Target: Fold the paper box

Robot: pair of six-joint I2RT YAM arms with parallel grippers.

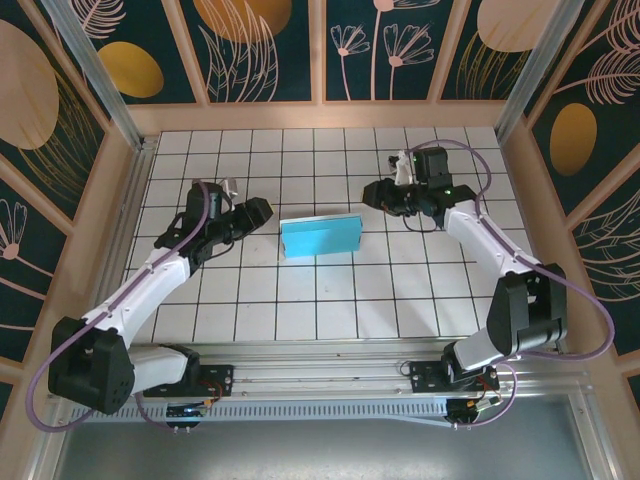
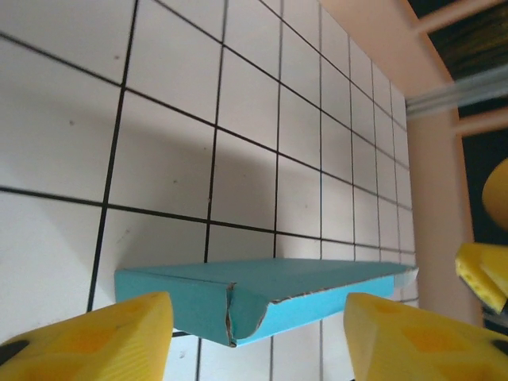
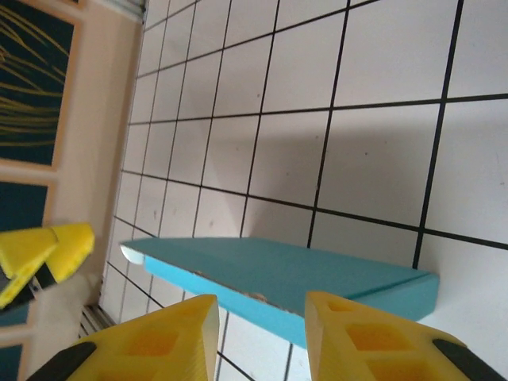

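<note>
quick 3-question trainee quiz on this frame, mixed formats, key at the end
1. Multiple choice: which colour shows on the outside of the paper box? A white, B teal, C lime green.
2. True or false: the left gripper is clamped on the box.
3. Fill in: on the table, the box lies ___ the left gripper and the right gripper.

Key:
1. B.
2. False: its jaws stand open, clear of the box.
3. between.
</note>
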